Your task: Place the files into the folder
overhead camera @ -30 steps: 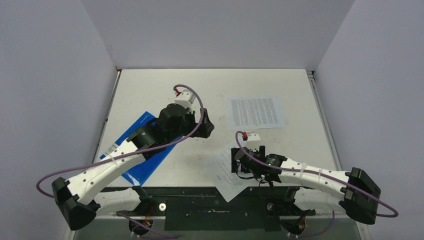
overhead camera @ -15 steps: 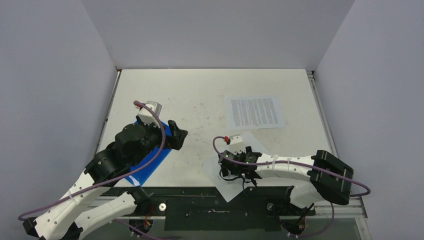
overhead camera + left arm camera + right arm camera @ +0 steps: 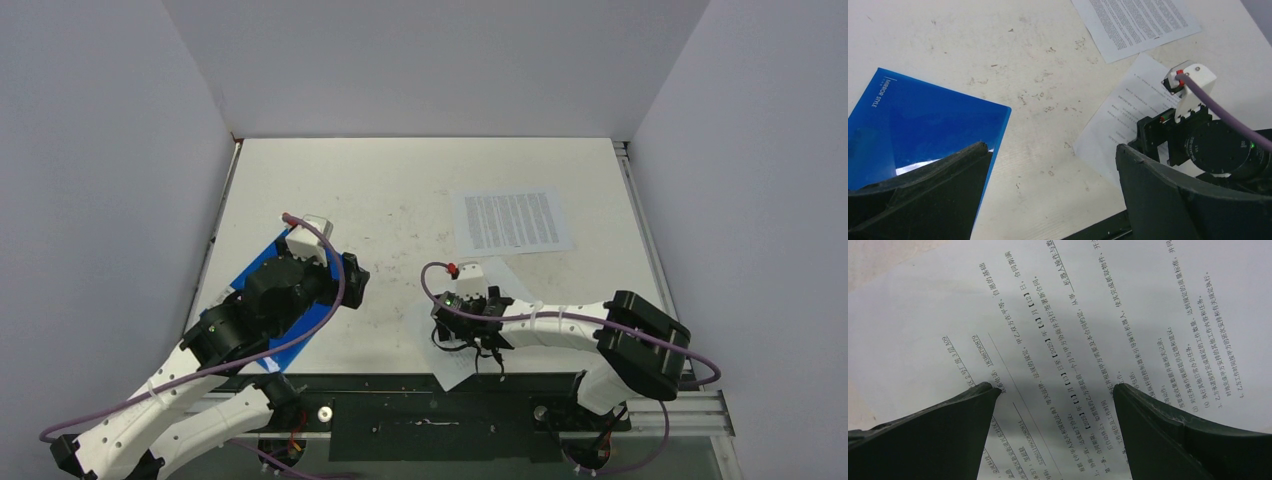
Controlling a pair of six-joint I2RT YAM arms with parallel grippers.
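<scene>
The blue folder (image 3: 292,348) lies closed at the near left, largely hidden under my left arm; in the left wrist view the folder (image 3: 923,117) shows its glossy cover. One printed sheet (image 3: 512,222) lies flat at the far right. A second sheet (image 3: 452,362) lies at the near middle, its corner overhanging the table's front edge. My left gripper (image 3: 352,280) hangs open above the folder's right corner, with nothing between its fingers (image 3: 955,185). My right gripper (image 3: 465,325) stands open right over the near sheet (image 3: 1088,320), its fingertips close to the paper.
A black rail (image 3: 440,400) runs along the table's front edge under the overhanging sheet. White walls close in the left, back and right sides. In the left wrist view, the right arm's wrist and purple cable (image 3: 1218,115) sit over the near sheet (image 3: 1113,125).
My left arm has pulled back from the table's middle to above the folder's right corner. My right gripper has slid a little left along the near sheet, and its elbow has swung inward.
</scene>
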